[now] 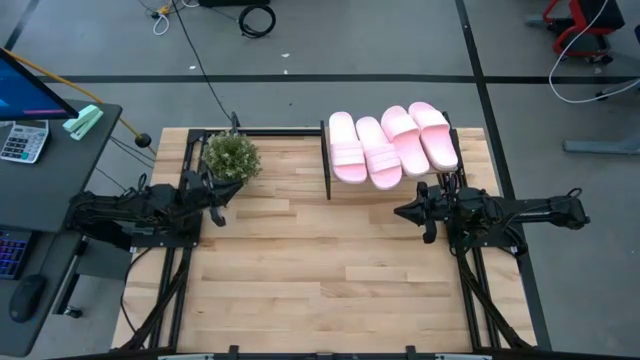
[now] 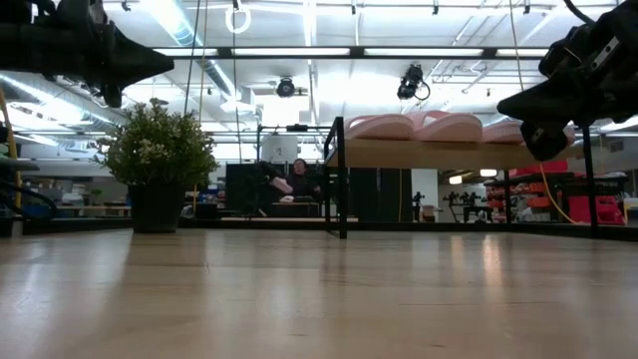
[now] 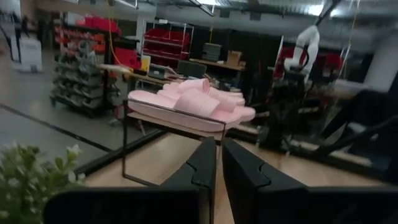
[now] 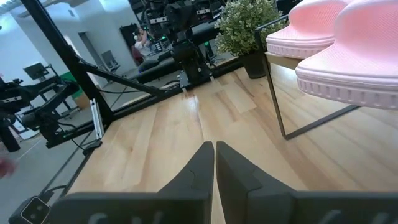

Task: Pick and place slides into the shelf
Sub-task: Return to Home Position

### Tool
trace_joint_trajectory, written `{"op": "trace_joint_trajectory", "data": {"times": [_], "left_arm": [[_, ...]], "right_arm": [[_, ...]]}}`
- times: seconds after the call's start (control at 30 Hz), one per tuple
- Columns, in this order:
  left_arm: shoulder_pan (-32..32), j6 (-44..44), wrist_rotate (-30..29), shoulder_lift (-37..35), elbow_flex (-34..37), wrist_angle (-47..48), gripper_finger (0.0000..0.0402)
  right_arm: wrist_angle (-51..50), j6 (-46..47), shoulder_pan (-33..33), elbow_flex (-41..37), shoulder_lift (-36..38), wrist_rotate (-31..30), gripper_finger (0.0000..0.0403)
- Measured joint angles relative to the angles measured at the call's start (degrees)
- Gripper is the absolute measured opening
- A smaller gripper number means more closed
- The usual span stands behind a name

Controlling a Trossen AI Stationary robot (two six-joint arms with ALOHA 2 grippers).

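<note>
Several pale pink slides (image 1: 392,146) lie side by side, soles down, on the shelf (image 1: 330,160), a light-wood board on thin black uprights at the table's far side. They show in the low view (image 2: 414,127), the left wrist view (image 3: 193,102) and the right wrist view (image 4: 348,46). My left gripper (image 1: 216,199) hovers at the table's left, near the potted plant, shut and empty (image 3: 218,163). My right gripper (image 1: 402,212) hovers on the near side of the shelf's right end, shut and empty (image 4: 214,163).
A small potted plant (image 1: 231,155) stands at the table's far left, just beyond my left gripper. The plank tabletop (image 1: 330,270) lies bare between and nearer than the two arms. A desk with a calculator (image 1: 22,140) stands off the table's left.
</note>
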State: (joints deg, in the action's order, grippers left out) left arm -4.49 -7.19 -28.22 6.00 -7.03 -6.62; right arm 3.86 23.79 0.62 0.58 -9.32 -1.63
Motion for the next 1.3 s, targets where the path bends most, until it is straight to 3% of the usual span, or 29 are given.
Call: {"op": "trace_joint_trajectory", "data": {"times": [0.13, 0.73, 1.3], "left_arm": [[0.0, -4.1, 0.0, 0.0, 0.0, 0.0, 0.0024], [0.0, -4.1, 0.0, 0.0, 0.0, 0.0, 0.0036], [0.0, -4.1, 0.0, 0.0, 0.0, 0.0, 0.0024]], "right_arm": [[0.0, 0.0, 0.0, 0.0, 0.0, 0.0, 0.0024], [0.0, 0.0, 0.0, 0.0, 0.0, 0.0, 0.0023], [0.0, 0.0, 0.0, 0.0, 0.0, 0.0, 0.0025]]}}
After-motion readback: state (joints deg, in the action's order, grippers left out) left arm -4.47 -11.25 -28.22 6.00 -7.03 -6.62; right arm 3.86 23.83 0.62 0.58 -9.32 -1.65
